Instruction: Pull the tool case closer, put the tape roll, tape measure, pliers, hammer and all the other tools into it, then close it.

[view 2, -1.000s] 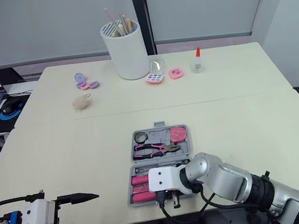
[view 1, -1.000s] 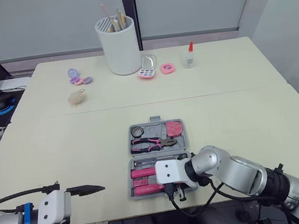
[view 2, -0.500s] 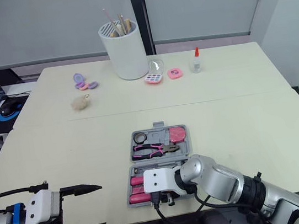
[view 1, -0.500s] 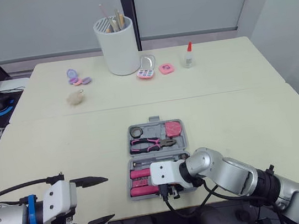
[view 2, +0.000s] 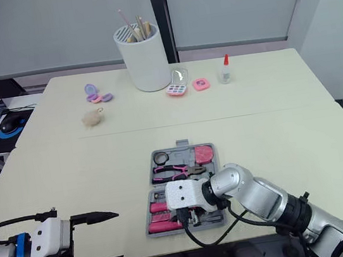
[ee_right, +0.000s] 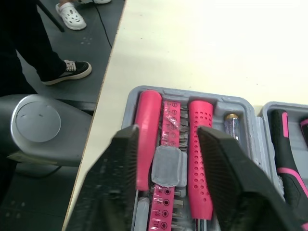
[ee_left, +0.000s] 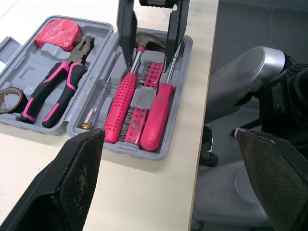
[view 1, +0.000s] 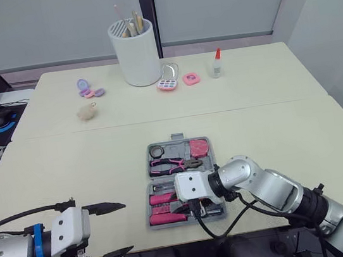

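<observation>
Tool case: the tool case (view 1: 209,163) lay open flat on the counter (view 1: 274,133), its near half right at the counter's front edge. I judged it already pulled in as far as was safe.
Far half: the tape roll (view 1: 157,151), pliers (view 1: 175,164) and tape measure (view 1: 199,147) each sat in a moulded recess.
Near half: the hammer (ee_left: 121,103), a pink-handled screwdriver (ee_left: 156,115), a strip of bits (ee_left: 144,96) and a clear-handled tester (ee_left: 96,103) lay side by side in their slots.
Loose tools: I noted none on the counter around the case, so in my judgement only the closing remained.
Right tool: my right tool (ee_right: 168,144) hung over the near half with fingers spread and nothing between them, straddling the bit strip. I took that placement as a check that the handles sat flush, or as a line-up for swinging one half shut.
Left tool: my left tool (view 1: 117,231) was spread and empty, off the front edge and well left of the case, out of the right arm's way.
Risk: any proud handle would stop the halves meeting.
</observation>
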Motion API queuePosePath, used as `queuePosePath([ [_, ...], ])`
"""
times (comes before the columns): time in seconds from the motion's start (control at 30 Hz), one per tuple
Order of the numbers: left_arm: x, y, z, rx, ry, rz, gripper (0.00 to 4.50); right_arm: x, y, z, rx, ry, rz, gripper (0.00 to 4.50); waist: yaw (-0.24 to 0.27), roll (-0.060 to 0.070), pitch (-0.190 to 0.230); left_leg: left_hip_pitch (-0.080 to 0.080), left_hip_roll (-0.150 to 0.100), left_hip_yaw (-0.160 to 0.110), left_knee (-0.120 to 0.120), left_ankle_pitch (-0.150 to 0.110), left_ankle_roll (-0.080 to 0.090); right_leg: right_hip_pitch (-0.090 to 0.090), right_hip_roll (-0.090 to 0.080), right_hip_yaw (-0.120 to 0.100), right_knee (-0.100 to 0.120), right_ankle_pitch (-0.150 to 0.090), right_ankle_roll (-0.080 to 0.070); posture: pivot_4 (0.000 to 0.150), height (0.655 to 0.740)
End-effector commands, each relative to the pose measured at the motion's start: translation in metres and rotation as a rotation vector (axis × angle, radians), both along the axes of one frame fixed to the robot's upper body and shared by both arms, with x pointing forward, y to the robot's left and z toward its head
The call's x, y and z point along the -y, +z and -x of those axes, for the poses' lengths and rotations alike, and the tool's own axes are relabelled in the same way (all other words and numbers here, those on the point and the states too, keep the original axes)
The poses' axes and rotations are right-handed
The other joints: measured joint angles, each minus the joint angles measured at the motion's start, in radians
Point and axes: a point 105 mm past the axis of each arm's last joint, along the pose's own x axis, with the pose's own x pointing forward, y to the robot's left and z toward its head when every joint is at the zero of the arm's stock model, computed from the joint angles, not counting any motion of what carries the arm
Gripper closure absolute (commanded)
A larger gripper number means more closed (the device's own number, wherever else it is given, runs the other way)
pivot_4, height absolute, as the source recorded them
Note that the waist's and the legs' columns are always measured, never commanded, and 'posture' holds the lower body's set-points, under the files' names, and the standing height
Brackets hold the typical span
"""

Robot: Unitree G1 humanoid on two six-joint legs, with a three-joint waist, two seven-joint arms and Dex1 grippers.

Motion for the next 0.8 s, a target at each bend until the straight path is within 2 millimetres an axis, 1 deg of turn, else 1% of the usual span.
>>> queuePosePath([
  [0.03,0.001,-0.002,-0.001,0.002,0.000,0.008,0.00,-0.002,-0.023,0.004,0.042,0.052,0.046,3.60,0.000,0.000,0.000,0.000,0.000,0.000,0.000,0.000,0.000,0.000,0.000,0.000,0.000,0.000,0.000,0.150,0.7376],
  [0.07,0.000,-0.003,-0.001,0.000,0.001,0.009,0.00,-0.001,-0.030,0.004,0.052,0.061,0.071,3.70,0.000,0.000,0.000,0.001,0.000,0.000,0.000,0.000,0.000,0.000,0.000,0.000,0.000,0.000,0.000,0.150,0.7376],
  [0.17,-0.001,-0.005,0.000,-0.004,0.003,0.010,0.00,0.002,-0.042,0.004,0.051,0.066,0.098,4.33,0.000,0.000,0.000,0.000,0.000,0.000,0.000,0.000,0.000,0.000,0.000,0.000,0.000,0.000,0.000,0.150,0.7376],
  [0.2,-0.001,-0.006,0.001,-0.006,0.005,0.010,0.00,0.003,-0.046,0.004,0.048,0.065,0.106,4.44,-0.001,0.000,0.000,0.000,0.000,0.001,0.000,0.000,0.000,0.000,0.000,0.000,0.000,0.000,0.000,0.150,0.7376],
  [0.37,-0.002,-0.008,0.001,-0.007,0.012,0.011,0.00,0.012,-0.063,0.002,0.050,0.059,0.158,4.44,-0.001,-0.001,-0.001,0.001,0.000,0.000,0.000,0.000,0.000,0.000,0.000,0.000,0.000,0.000,0.000,0.150,0.7376],
  [0.43,-0.003,-0.008,0.001,-0.007,0.015,0.012,0.00,0.011,-0.061,0.005,0.052,0.079,0.135,4.44,-0.001,-0.001,-0.001,0.002,0.000,0.000,0.000,0.000,0.000,0.001,0.000,0.000,0.000,0.000,0.000,0.150,0.7376],
  [0.47,-0.004,-0.008,0.000,-0.007,0.032,0.020,0.00,0.007,-0.053,0.007,0.044,0.083,0.087,4.44,0.000,-0.001,-0.001,0.002,0.000,0.000,0.000,0.000,0.000,0.001,0.000,0.000,0.000,0.000,0.000,0.150,0.7376],
  [0.53,-0.007,-0.007,-0.006,-0.004,0.087,0.046,0.00,-0.001,-0.029,0.010,0.045,0.097,-0.027,4.44,0.001,-0.001,-0.001,0.002,0.000,0.000,0.000,0.000,0.000,0.001,0.000,0.000,0.000,0.000,0.000,0.150,0.7376],
  [0.57,-0.009,-0.006,-0.010,-0.008,0.122,0.060,0.00,-0.001,-0.018,0.010,0.029,0.082,-0.071,4.44,0.001,-0.001,-0.001,0.001,0.000,0.000,0.000,0.000,0.000,0.001,0.000,0.000,0.000,0.000,0.000,0.150,0.7376],
  [0.6,-0.012,-0.006,-0.014,-0.014,0.159,0.068,0.00,0.002,-0.006,0.009,0.033,0.071,-0.113,4.44,0.001,-0.001,-0.001,0.001,0.000,0.000,0.000,0.000,0.000,0.001,0.000,0.000,0.000,0.000,0.000,0.150,0.7376],
  [0.7,-0.020,-0.007,-0.027,-0.013,0.251,0.066,0.00,0.013,0.019,0.005,0.051,0.027,-0.206,4.44,0.001,-0.001,-0.001,0.001,0.000,-0.001,0.000,0.000,0.000,0.001,0.000,0.000,0.001,0.000,0.000,0.150,0.7376],
  [0.73,-0.023,-0.007,-0.034,-0.005,0.290,0.071,0.00,0.020,0.027,0.001,0.057,-0.012,-0.234,4.44,0.001,-0.001,-0.001,0.001,0.000,-0.001,0.000,0.000,0.000,0.001,0.000,0.000,0.001,0.000,0.000,0.150,0.7376],
  [0.77,-0.025,-0.006,-0.043,-0.007,0.335,0.097,0.00,0.033,0.035,-0.004,0.077,-0.051,-0.262,4.44,0.004,-0.002,-0.001,0.001,0.000,-0.001,0.000,0.000,0.000,0.002,0.000,0.000,0.001,0.000,0.000,0.150,0.7376],
  [0.8,-0.025,-0.005,-0.049,-0.011,0.363,0.116,0.00,0.041,0.040,-0.007,0.091,-0.074,-0.277,4.44,0.009,-0.002,-0.001,0.001,0.000,-0.001,0.000,0.000,0.000,0.002,0.000,-0.001,0.001,0.000,0.000,0.150,0.7376],
])
